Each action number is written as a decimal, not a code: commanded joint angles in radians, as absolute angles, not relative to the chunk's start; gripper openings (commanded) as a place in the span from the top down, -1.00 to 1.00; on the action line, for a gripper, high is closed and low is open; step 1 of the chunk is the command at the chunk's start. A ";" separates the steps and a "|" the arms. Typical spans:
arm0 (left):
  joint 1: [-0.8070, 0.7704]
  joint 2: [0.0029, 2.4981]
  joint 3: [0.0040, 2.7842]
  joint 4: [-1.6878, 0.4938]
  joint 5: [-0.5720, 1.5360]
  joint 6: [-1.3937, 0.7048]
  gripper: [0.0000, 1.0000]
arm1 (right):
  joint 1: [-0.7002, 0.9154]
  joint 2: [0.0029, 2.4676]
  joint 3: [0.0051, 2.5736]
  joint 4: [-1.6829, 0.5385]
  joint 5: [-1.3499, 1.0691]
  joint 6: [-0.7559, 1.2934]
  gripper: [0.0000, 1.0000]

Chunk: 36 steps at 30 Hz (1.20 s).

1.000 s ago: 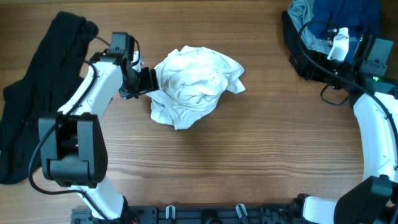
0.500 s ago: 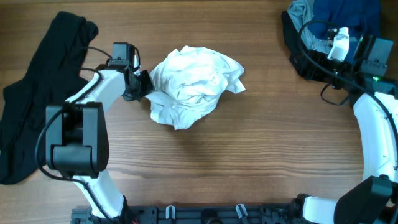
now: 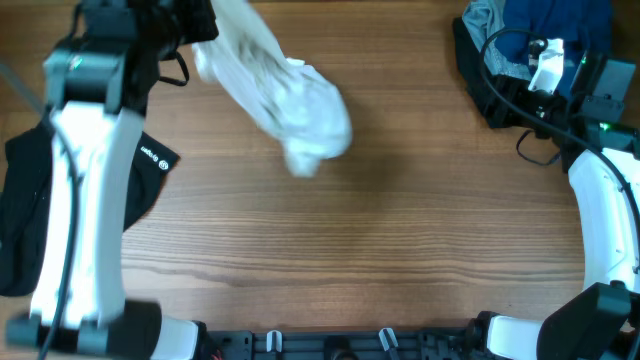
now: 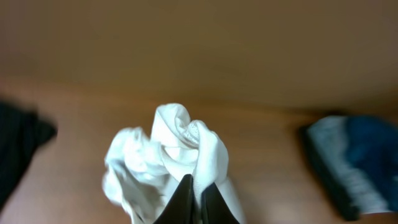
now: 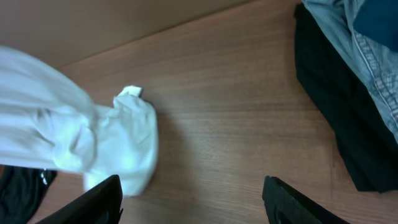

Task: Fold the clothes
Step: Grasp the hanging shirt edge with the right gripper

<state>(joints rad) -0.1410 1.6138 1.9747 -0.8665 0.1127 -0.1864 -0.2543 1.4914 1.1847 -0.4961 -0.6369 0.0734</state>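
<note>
Overhead, the shirt [image 3: 290,95] hangs from the left gripper [image 3: 197,24], with the black garment [image 3: 30,200] at far left. Left wrist: fingers [image 4: 183,200] pinched tight on white cloth. Right wrist: right gripper [image 5: 193,204] spread wide and empty, the shirt ahead of it to the left.

A blue-and-grey fabric heap [image 3: 575,22] lies on the wooden table [image 3: 400,230].

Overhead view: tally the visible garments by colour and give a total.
White: 1, T-shirt in the left claw
Black: 2, logo garment and black pile piece
Dark blue piece: 1
Pale grey-blue piece: 1
Total: 5
</note>
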 commanded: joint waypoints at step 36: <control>-0.245 1.537 2.012 -0.776 0.093 -0.112 0.92 | 0.541 1.811 1.203 0.091 -0.382 0.209 -0.86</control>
